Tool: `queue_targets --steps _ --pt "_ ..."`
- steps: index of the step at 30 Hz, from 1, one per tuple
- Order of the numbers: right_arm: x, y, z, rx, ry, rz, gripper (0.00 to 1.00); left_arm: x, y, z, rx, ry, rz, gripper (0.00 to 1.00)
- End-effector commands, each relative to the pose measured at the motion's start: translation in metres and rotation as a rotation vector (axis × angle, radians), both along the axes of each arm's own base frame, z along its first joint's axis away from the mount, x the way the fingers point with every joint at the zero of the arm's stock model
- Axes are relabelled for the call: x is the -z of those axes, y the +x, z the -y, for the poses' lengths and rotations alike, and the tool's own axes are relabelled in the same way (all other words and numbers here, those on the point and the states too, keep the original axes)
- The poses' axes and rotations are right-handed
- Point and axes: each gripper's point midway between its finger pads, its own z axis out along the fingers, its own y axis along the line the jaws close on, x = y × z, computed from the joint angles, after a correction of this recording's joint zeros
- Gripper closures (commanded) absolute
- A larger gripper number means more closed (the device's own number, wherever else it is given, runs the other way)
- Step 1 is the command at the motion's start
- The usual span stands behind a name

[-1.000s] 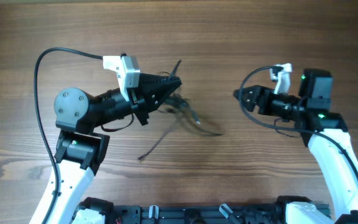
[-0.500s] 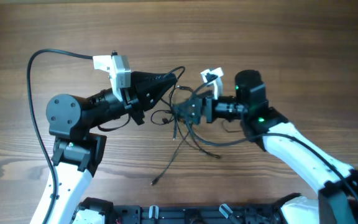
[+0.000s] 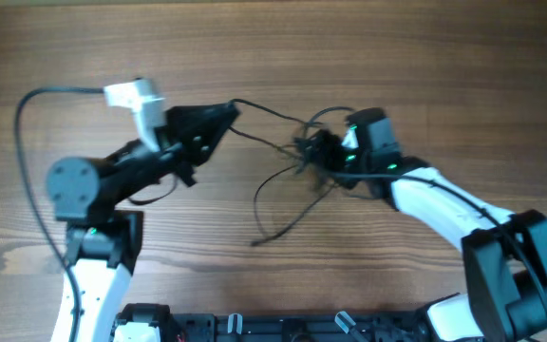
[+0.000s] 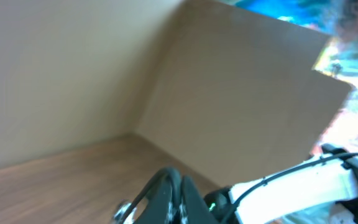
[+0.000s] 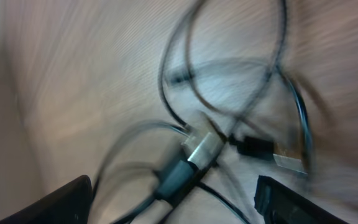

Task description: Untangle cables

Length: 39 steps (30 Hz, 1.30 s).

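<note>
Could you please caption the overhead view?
Left gripper pinches the cables; right gripper, open, sits at their knot.

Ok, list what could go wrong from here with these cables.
1. The strand from the left end effector to the knot of thin black cables looks nearly taut; a hard pull may tighten it.
2. The right end effector looks open around the silver plug ends, so the bundle could drag across the brown wooden table.
</note>
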Motion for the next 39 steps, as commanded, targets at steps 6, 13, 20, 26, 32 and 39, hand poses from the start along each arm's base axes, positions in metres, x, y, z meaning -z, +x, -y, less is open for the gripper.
queue_targets --steps 6,13,20,26,32,39 --pt "0.031 -0.016 0.213 0.386 -0.254 -0.130 0.13 -0.052 0.002 -0.125 -0.454 -0.107 0.032 0.96" --pt "0.000 -0.001 0.182 0.076 -0.146 0.101 0.00 0.033 0.042 -0.115 -0.383 -0.179 -0.445 0.85" --pt "-0.110 0.005 0.194 0.161 -0.250 0.397 0.00 0.168 0.106 -0.030 -0.372 -0.067 -0.870 0.64" --pt "-0.139 -0.030 0.193 0.145 -0.344 0.439 0.00 0.268 0.130 0.018 -0.497 0.627 -0.475 0.31" --pt "-0.116 -0.048 0.179 0.101 -0.265 0.315 0.00 0.324 0.161 0.044 -0.466 0.762 -0.276 0.30" --pt "-0.130 -0.032 0.174 0.082 -0.229 0.408 0.00 0.371 0.167 0.076 -0.380 0.713 -0.275 0.36"
